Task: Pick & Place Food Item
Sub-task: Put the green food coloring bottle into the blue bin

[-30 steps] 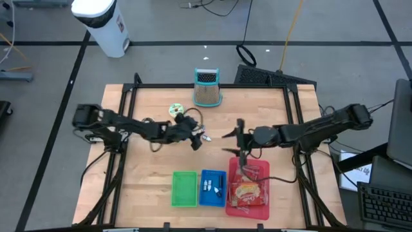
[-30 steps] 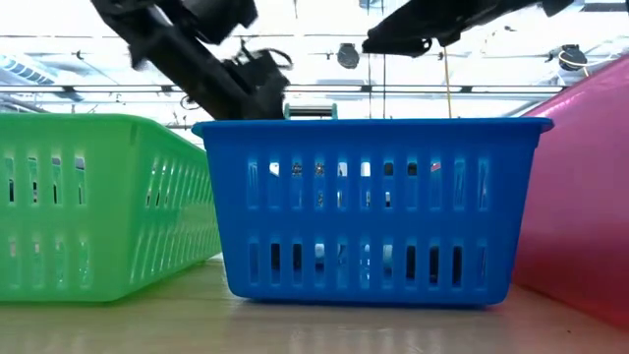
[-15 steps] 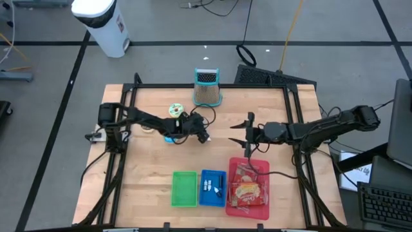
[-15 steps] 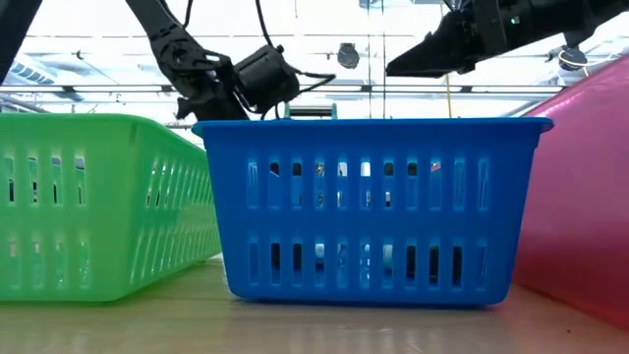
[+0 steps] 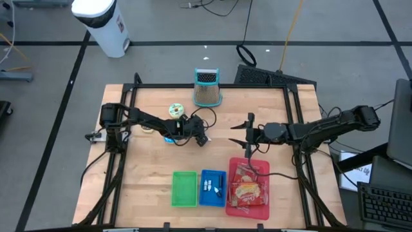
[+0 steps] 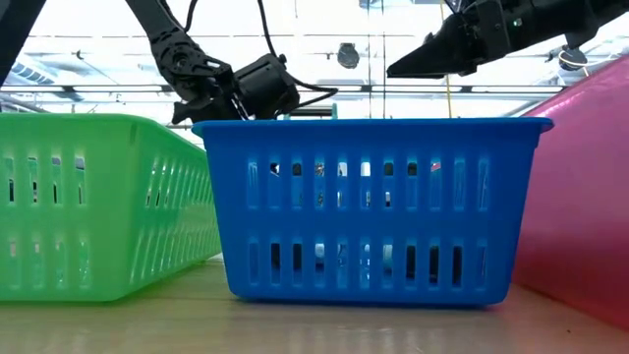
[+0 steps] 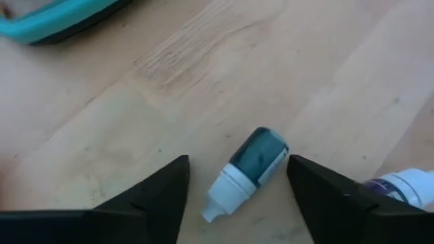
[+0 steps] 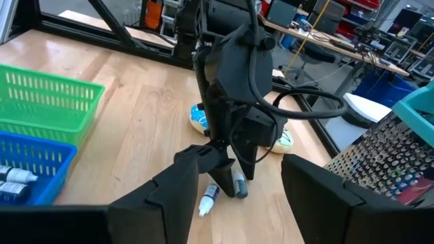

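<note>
Lies flat on the bench, a small tube (image 7: 245, 171) between the spread fingers of the left gripper (image 7: 237, 196), untouched; right gripper (image 5: 248, 135) parted, near mid-bench.

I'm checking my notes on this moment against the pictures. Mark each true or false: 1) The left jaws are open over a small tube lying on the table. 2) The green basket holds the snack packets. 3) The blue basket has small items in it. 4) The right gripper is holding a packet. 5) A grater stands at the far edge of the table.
1) True: the left gripper is open, with the small tube between its jaws.
2) False: the green basket looks empty; packets lie in the red basket.
3) True: blue basket.
4) False: the right gripper is open and empty.
5) True: grater.
</note>
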Robot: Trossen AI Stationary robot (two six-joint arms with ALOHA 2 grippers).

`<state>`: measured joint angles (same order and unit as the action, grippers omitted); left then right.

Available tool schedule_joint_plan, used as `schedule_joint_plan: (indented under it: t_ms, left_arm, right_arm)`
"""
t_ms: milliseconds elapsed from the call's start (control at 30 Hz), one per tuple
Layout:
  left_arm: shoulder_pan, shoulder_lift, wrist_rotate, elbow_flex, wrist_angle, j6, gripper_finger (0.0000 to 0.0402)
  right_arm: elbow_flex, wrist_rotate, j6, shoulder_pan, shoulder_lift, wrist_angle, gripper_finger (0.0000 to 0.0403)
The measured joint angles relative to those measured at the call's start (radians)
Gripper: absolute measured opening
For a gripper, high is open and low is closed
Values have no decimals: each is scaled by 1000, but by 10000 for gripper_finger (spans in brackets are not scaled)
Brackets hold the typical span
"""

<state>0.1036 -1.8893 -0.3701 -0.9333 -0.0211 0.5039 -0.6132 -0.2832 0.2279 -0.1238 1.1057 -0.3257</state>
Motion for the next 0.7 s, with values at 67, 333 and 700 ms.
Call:
schedule_joint_plan:
  t_ms: [67, 333, 700]
  left_arm:
    - [-1, 2, 5, 0, -1, -40, 224]
    - [16, 16, 119, 1, -3, -211, 102]
    - [-101, 252, -80, -6, 3, -749, 65]
  right_arm:
    - [0, 0, -4, 0, 0, 2, 199]
    - [0, 1, -64, -2, 0, 6, 198]
    - [-1, -1, -378, 48, 75, -44, 196]
